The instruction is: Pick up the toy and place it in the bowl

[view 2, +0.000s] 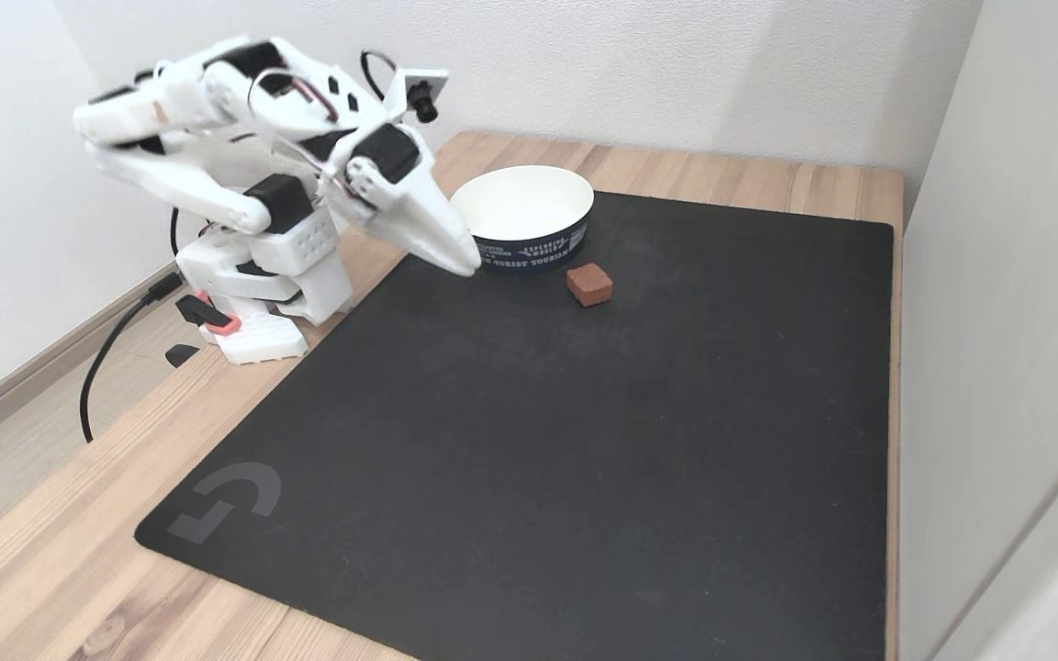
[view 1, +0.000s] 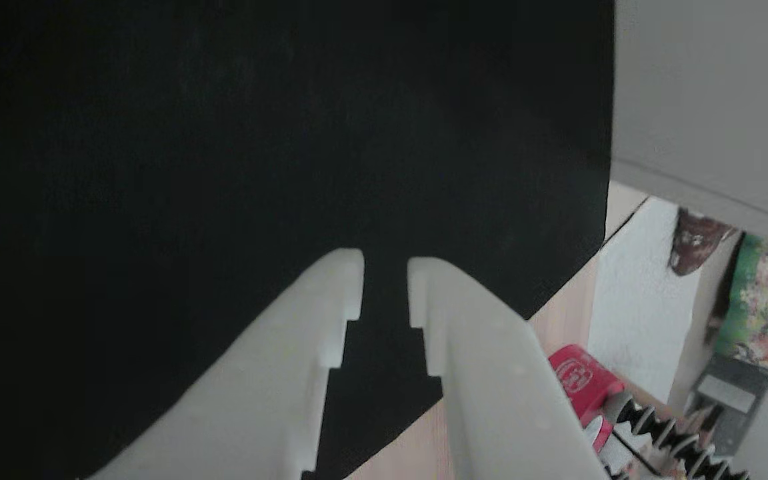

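Observation:
The toy (view 2: 590,284), a small red-brown cube, sits on the black mat just right of and in front of the bowl. The bowl (view 2: 575,240) is round, off-white inside with a dark printed band, and stands at the mat's far edge. In the fixed view my white gripper (view 2: 469,266) hangs low, pointing down at the mat, left of the bowl and well left of the toy. In the other view the gripper (view 1: 385,263) is open by a narrow gap with nothing between its fingers, and bare mat lies beneath.
The black mat (view 2: 538,441) covers most of the wooden table (view 2: 51,569). A pale wall panel (view 2: 1007,275) runs along the table's right side. The arm's base and cable (view 2: 116,340) are at the left. A red printed roll (view 1: 581,377) and clutter lie beyond the mat's edge.

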